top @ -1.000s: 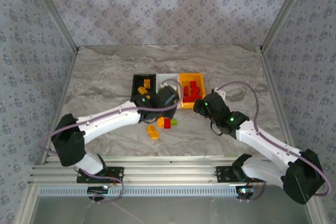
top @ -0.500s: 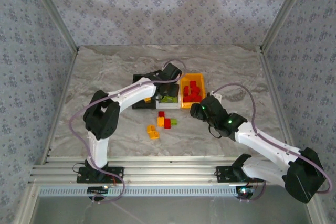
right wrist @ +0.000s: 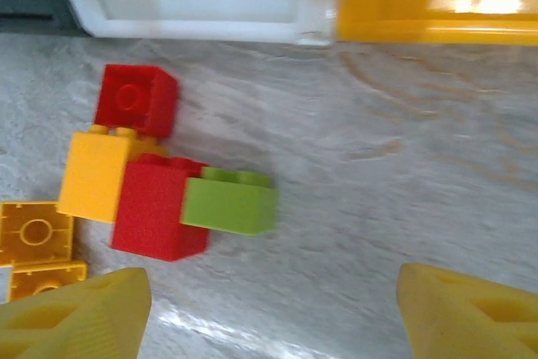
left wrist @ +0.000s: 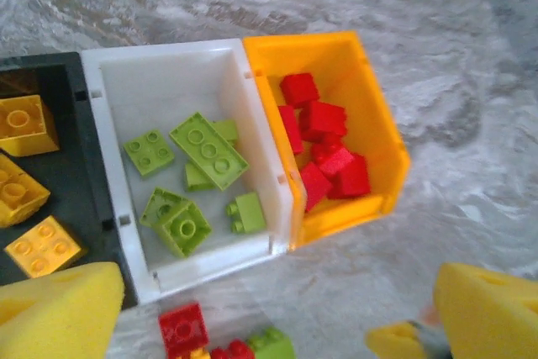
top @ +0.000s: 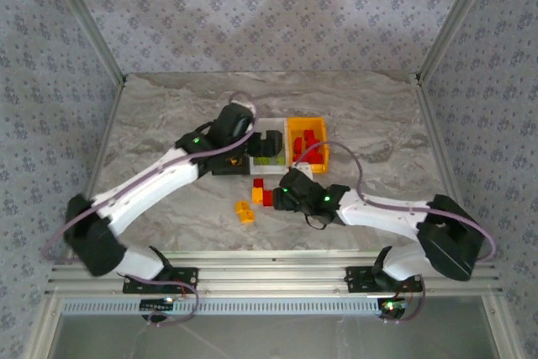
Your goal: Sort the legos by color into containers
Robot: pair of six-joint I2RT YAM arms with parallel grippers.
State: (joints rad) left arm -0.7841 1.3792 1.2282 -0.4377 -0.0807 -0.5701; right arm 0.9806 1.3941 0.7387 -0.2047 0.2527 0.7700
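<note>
- Left pincer [left wrist: 271, 317] spread, empty; white bin [left wrist: 151, 94] just ahead.
- Right pincer [right wrist: 273, 313] spread; green brick [right wrist: 229, 201] ahead-left, judged the next pick: lower, pinch, carry to white bin.

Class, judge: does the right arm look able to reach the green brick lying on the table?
Probably yes: the open right hand hovers close by the green brick, nothing above it; a red brick touches one side.

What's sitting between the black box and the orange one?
The white bin, holding lime green bricks; the left wrist view shows it clearly.
</note>
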